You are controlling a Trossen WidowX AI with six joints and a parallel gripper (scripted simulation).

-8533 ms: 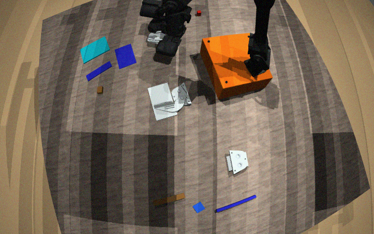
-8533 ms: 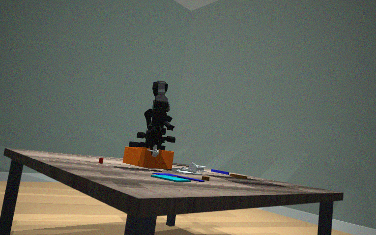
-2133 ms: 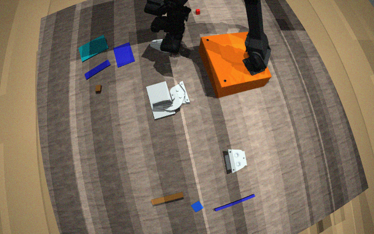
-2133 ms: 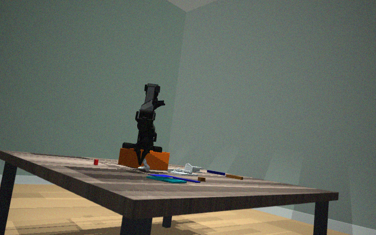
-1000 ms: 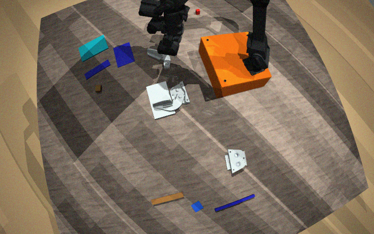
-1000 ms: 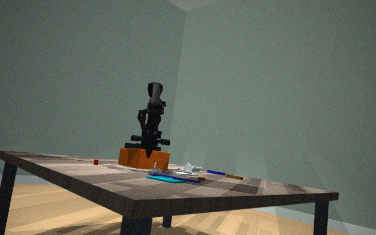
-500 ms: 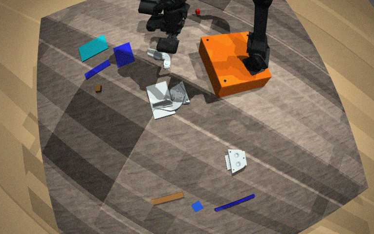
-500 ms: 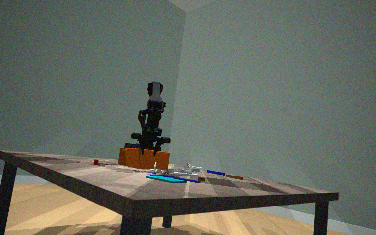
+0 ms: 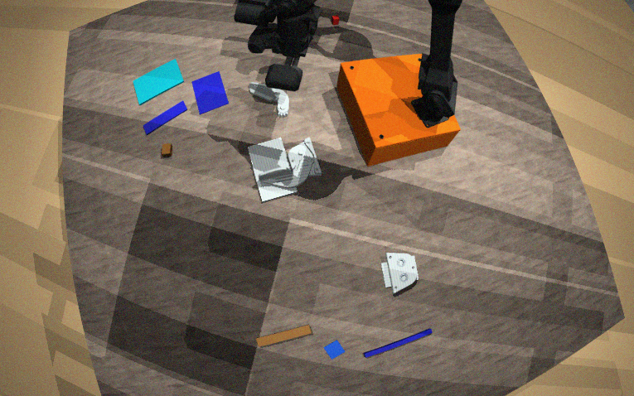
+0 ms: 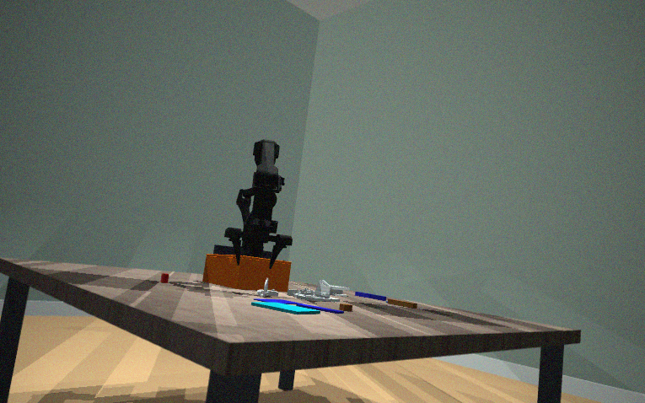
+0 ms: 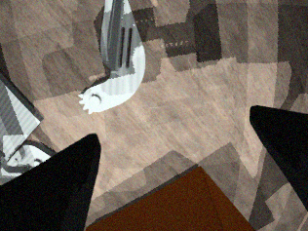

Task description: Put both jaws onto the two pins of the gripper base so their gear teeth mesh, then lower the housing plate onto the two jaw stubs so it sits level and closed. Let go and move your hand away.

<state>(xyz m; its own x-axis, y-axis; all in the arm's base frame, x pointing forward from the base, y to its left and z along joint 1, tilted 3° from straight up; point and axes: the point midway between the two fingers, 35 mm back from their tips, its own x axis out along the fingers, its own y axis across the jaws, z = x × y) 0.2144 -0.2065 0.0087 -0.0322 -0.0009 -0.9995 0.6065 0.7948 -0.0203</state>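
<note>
My gripper [image 10: 255, 265] [image 11: 174, 127] is wide open and empty, above the table beside the orange box. A loose pale jaw [image 9: 283, 102] [image 11: 132, 82] lies on the table just past the fingers, its gear teeth toward the base; part of it sticks up in the exterior view. The pale gripper base [image 9: 264, 152] [image 11: 21, 121] lies farther out, with another curved jaw [image 9: 302, 173] on it. Whether that jaw is fully down on its pin I cannot tell. The housing plate [image 9: 402, 272] lies apart, flat, with two round holes showing.
The orange box [image 9: 378, 108] [image 10: 249, 272] [image 11: 185, 209] carries the arm's foot. A cyan plate [image 9: 157, 82], a blue plate [image 9: 210, 92], a blue bar [image 9: 165, 118] and a brown block [image 9: 166, 150] lie left. A tan bar [image 9: 283, 335] and blue square [image 9: 334, 350] lie at the bottom.
</note>
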